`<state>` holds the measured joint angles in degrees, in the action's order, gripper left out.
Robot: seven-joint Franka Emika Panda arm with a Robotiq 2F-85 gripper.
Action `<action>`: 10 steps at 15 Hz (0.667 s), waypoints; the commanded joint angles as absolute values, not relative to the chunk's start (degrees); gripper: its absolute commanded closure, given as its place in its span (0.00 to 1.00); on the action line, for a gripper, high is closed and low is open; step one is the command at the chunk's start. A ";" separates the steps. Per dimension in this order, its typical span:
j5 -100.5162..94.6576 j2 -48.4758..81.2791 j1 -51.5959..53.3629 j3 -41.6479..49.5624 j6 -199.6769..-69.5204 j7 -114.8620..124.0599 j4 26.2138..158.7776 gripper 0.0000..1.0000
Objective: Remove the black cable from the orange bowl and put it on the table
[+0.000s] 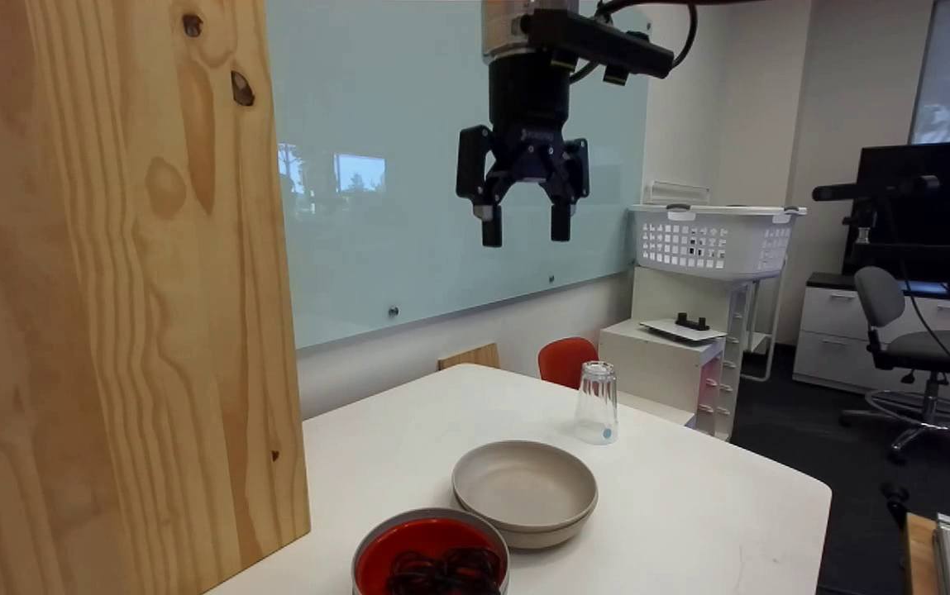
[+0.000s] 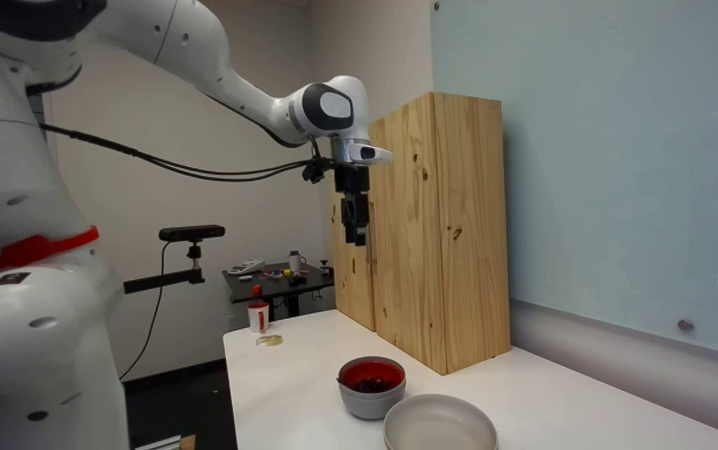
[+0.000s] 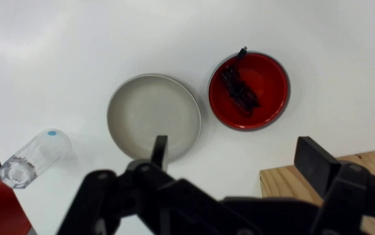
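The black cable lies bunched inside the orange bowl. One connector end of the cable sticks out over the rim in the wrist view. Both exterior views also show the cable in the orange bowl, whose outside is grey. The bowl stands on the white table; its front is cut off by the frame edge in an exterior view. My gripper is open and empty, high above the table. It also shows in the wrist view, fingers wide apart.
A beige-grey bowl stands close beside the orange bowl. An upside-down clear glass stands behind it. A tall plywood panel rises near the bowls and beside my gripper. A white-and-red mug stands at the table's far end.
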<state>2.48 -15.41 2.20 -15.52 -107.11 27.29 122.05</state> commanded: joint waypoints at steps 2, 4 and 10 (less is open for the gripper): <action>-0.10 -7.40 4.13 -14.75 -100.87 26.93 117.74 0.00; -1.71 -5.86 5.41 -14.38 -103.27 20.45 118.00 0.00; -3.77 -2.95 7.83 -14.00 -113.55 13.67 119.10 0.00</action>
<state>-3.62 -5.21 6.20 -15.34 -109.77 16.56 119.28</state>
